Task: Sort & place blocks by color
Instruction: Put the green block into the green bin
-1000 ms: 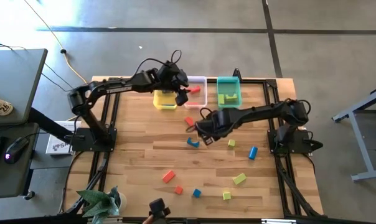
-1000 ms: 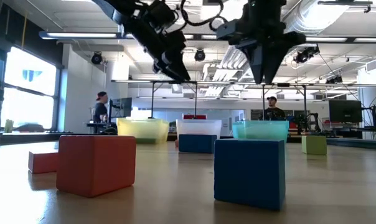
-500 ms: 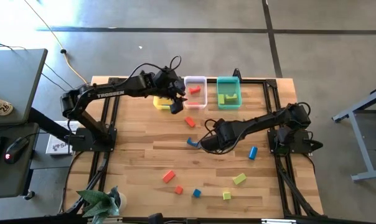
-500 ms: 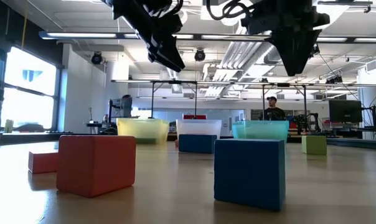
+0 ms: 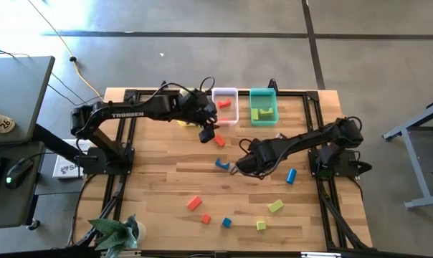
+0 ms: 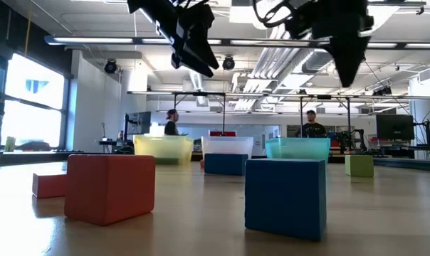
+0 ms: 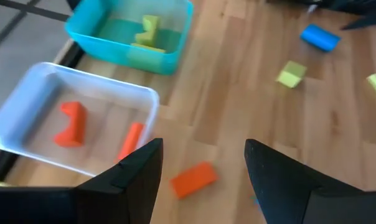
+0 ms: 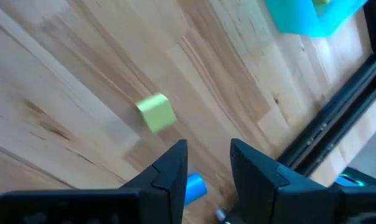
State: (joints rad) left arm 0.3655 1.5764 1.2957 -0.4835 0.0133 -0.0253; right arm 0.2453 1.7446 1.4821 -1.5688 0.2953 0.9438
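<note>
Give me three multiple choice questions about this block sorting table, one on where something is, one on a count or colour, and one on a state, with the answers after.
1. Where does the red-orange bar nearest the left gripper lie?
A. In the teal tray
B. On the bare table beside the clear tray
C. In the yellow tray

2. How many red-orange blocks lie in the clear tray?
A. None
B. Two
C. Five

3. How do the left gripper's fingers stand?
A. Open, holding nothing
B. Shut on a blue cylinder
C. Shut on a yellow-green cube

Answers:
1 B: the left wrist view shows the bar on the wood just outside the clear tray's wall.
2 B: an arch-like piece and a bar show inside it.
3 A: the two fingers stand apart with only the table between them.
</note>
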